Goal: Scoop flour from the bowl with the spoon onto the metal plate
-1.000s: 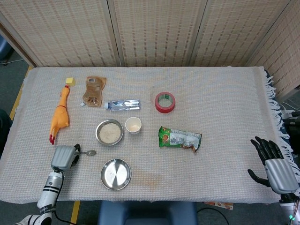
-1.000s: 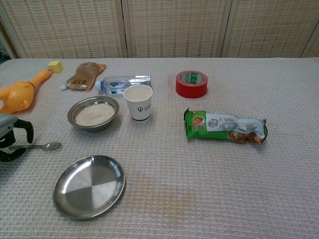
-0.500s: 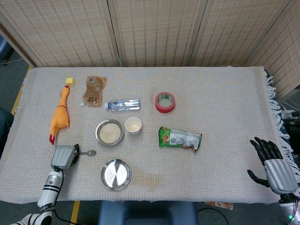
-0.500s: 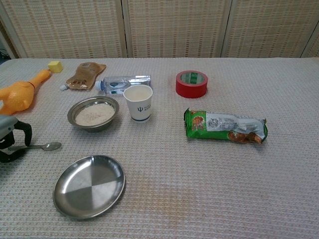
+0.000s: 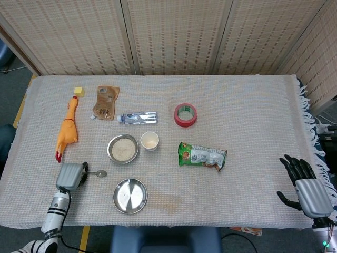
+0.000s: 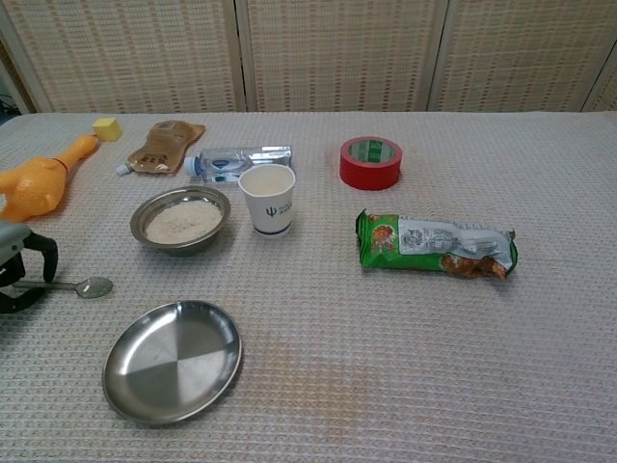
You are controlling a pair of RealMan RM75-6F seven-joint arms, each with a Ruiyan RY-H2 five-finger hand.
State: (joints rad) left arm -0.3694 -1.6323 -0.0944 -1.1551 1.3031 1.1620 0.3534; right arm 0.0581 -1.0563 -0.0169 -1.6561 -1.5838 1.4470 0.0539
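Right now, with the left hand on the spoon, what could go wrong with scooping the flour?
The left hand holds the spoon partway along its handle, low on the cloth, so it may twist or slip when lifted.

The paper cup stands right beside the flour bowl; a wide swing could knock it over.

The metal plate is shallow, so flour tipped near its rim may spill onto the tablecloth.
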